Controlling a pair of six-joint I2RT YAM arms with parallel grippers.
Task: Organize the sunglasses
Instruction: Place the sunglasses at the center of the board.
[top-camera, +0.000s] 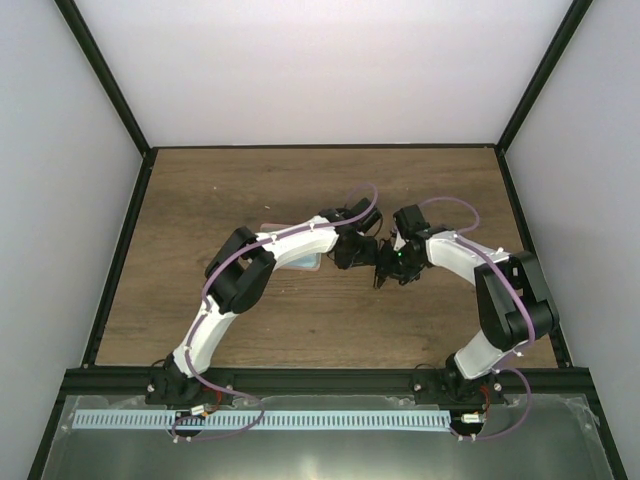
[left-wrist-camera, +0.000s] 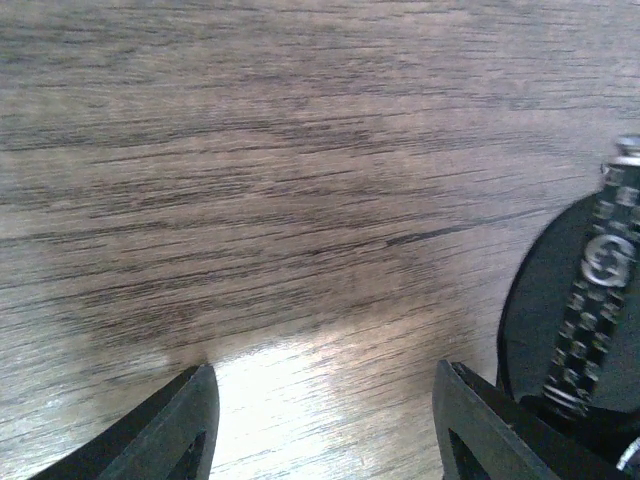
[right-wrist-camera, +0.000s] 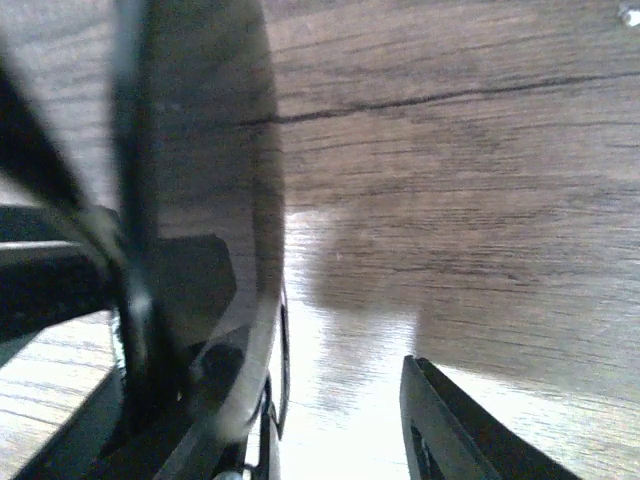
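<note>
The black sunglasses lie on the wooden table between my two grippers. In the top view they are a dark shape (top-camera: 379, 270) that is hard to tell from the fingers. In the left wrist view one dark lens and a patterned temple (left-wrist-camera: 585, 300) lie just outside my right finger (left-wrist-camera: 480, 420). My left gripper (left-wrist-camera: 325, 400) is open with bare table between its jaws. In the right wrist view a dark lens (right-wrist-camera: 200, 200) fills the left side, in front of my left finger. My right gripper (right-wrist-camera: 300, 400) is open, with a wide gap from the lens to its right finger (right-wrist-camera: 450, 430).
A light blue cloth (top-camera: 304, 262) and the edge of a salmon-pink case (top-camera: 266, 227) show under the left arm's forearm, left of the grippers. Black frame rails border the table at the left, right and far sides.
</note>
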